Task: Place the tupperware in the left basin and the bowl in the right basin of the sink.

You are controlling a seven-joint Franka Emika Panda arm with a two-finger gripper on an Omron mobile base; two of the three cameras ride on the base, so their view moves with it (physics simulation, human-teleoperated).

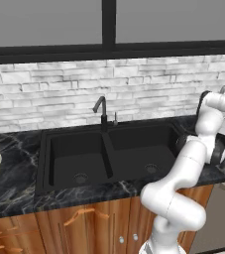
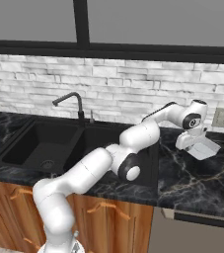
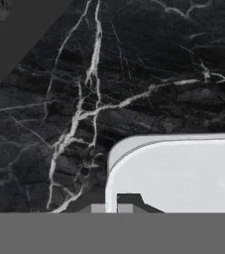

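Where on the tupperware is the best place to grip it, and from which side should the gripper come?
Probably the raised rim, from above. The tupperware is shallow and rectangular, with a thin upright wall narrow enough for the fingers to pinch, while its body looks too wide to span. In the hand view the gripper is already shut at the rim near a rounded corner, on the counter right of the sink.

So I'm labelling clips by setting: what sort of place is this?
A kitchen, rendered rather than real: a black double sink with a gooseneck faucet, a dark marble counter on wooden cabinets, and a white brick backsplash.
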